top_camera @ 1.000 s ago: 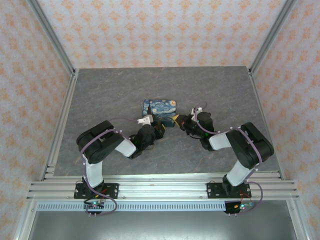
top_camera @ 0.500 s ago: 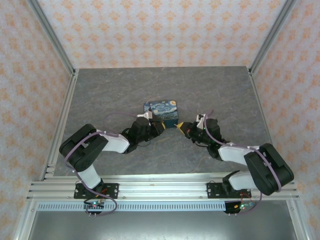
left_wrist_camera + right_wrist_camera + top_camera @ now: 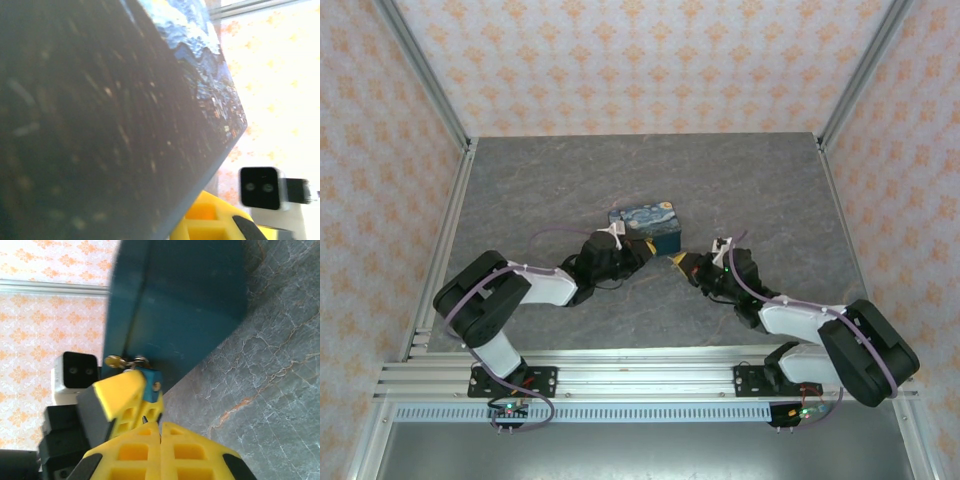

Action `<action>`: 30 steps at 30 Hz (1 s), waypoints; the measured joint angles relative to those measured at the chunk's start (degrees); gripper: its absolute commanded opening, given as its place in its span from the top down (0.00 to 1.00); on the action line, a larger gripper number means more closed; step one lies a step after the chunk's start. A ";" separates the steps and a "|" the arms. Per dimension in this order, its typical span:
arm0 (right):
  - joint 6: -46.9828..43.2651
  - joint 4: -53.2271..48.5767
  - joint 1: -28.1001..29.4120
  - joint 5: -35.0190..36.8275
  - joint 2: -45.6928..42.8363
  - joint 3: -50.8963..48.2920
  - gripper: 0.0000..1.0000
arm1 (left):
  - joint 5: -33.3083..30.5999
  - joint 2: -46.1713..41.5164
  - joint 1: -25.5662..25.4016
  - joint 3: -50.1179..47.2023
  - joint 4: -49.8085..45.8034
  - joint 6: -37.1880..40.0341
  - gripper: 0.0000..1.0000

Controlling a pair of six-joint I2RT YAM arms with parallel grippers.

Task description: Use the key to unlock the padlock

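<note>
The padlock [image 3: 151, 384], a tiny blue block with a screw and a brassy top, sits just beside the painted box's [image 3: 190, 300] edge, pinched in the left claw [image 3: 636, 250]. The right claw [image 3: 160, 430], near the box, is closed on the key.

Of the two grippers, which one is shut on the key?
The right gripper: its yellow fingers are shut on the key, just short of the padlock. The left gripper instead has a finger against that padlock.
</note>
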 measured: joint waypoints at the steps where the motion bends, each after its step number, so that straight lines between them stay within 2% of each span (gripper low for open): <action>1: 0.39 -0.17 0.26 0.48 0.00 0.00 1.00 | -0.02 -0.81 0.00 -0.02 0.02 -0.50 1.00; 9: 2.49 -0.96 0.98 2.73 0.07 0.09 1.00 | -0.42 -5.84 0.00 -1.33 -0.04 -3.04 1.00; 21: 3.32 -1.27 5.79 4.72 1.75 4.07 1.00 | -1.29 -6.12 0.00 -3.13 1.73 -4.81 1.00; 30: 3.32 -1.25 5.84 5.68 3.93 4.37 1.00 | -1.51 -6.03 0.00 -4.00 4.20 -6.91 1.00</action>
